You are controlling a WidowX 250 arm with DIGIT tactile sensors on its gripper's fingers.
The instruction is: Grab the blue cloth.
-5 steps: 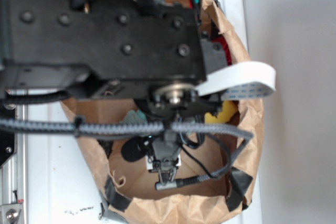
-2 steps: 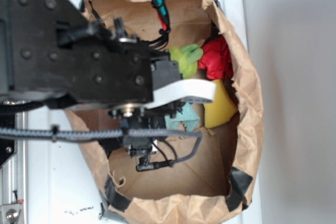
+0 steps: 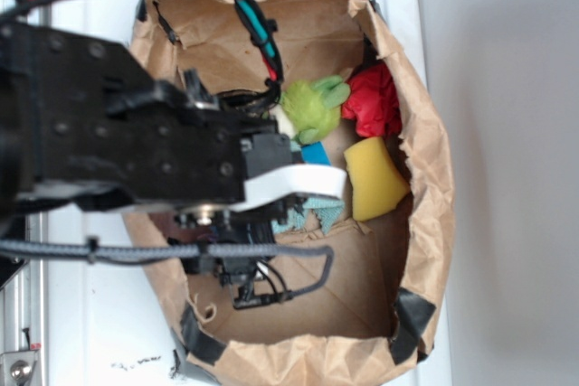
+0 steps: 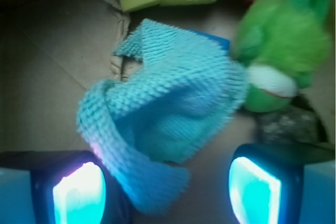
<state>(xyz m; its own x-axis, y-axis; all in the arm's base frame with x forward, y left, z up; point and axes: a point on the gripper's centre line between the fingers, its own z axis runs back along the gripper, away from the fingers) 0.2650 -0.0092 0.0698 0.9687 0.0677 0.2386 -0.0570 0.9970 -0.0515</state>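
On a white tabletop (image 3: 99, 332) beside a plain pale wall (image 3: 507, 169) sits a crumpled brown paper bag (image 3: 425, 223), mouth up, patched with dark tape at the lower corners; a metal rail runs along the tabletop's left edge. Over the bag's left half hangs the black robot arm (image 3: 118, 133), biggest thing in the exterior view, with red, black and teal cables looping above it, a grey braided cable below and a white ribbon cable curling right. Bag floor is brown cardboard-coloured paper with creases.

Blue cloth (image 4: 163, 111) lies bunched on the bag floor near the centre, just below the blue block and left of the green toy; exterior view shows only a teal scrap (image 3: 312, 212) past the arm. Gripper (image 4: 168, 190) is spread wide, one fingertip (image 4: 79, 192) touching the cloth's lower fold, the other clear of it to the right, nothing clamped.

Yellow sponge (image 3: 373, 178) sits at the right side of the bag, just beyond the cloth. Green plush toy (image 3: 312, 106) sits next to the red fabric (image 3: 375, 101) at the far end. Small blue block (image 3: 314, 153) peeks out between toy and cloth.
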